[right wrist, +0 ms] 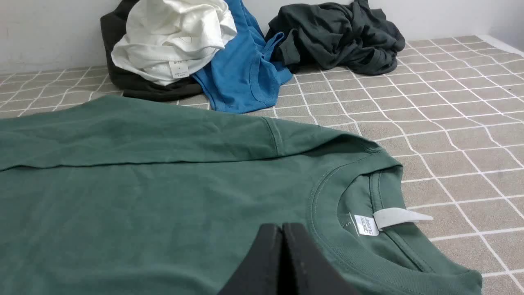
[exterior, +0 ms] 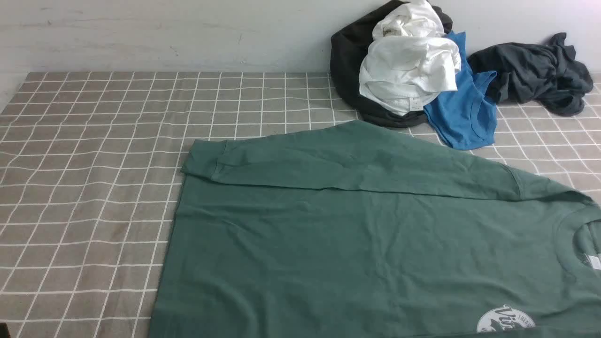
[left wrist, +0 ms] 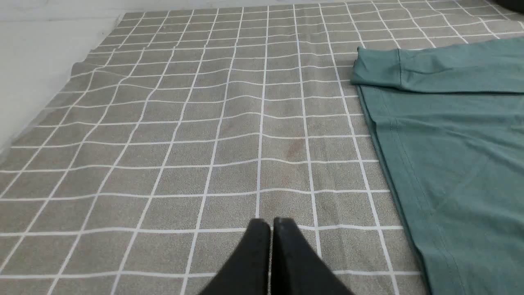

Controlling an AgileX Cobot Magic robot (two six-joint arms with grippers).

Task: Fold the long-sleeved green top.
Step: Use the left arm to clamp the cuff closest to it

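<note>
The green long-sleeved top [exterior: 357, 234] lies flat on the checked cloth, neck to the right, hem to the left, with its far sleeve [exterior: 328, 159] folded across the body. A white round logo [exterior: 506, 320] shows near the front edge. Neither gripper appears in the front view. My left gripper [left wrist: 271, 222] is shut and empty over bare cloth, left of the top's hem [left wrist: 393, 164]. My right gripper [right wrist: 282, 226] is shut with nothing in it, above the top's chest [right wrist: 163, 205] beside the collar [right wrist: 327, 192] and its white label [right wrist: 366, 225].
A pile of clothes sits at the back right against the wall: a black garment [exterior: 347, 61], a white one [exterior: 408, 65], a bright blue shirt [exterior: 462, 112] and a dark grey garment [exterior: 535, 72]. Grey checked cloth [exterior: 94, 164] covers the table.
</note>
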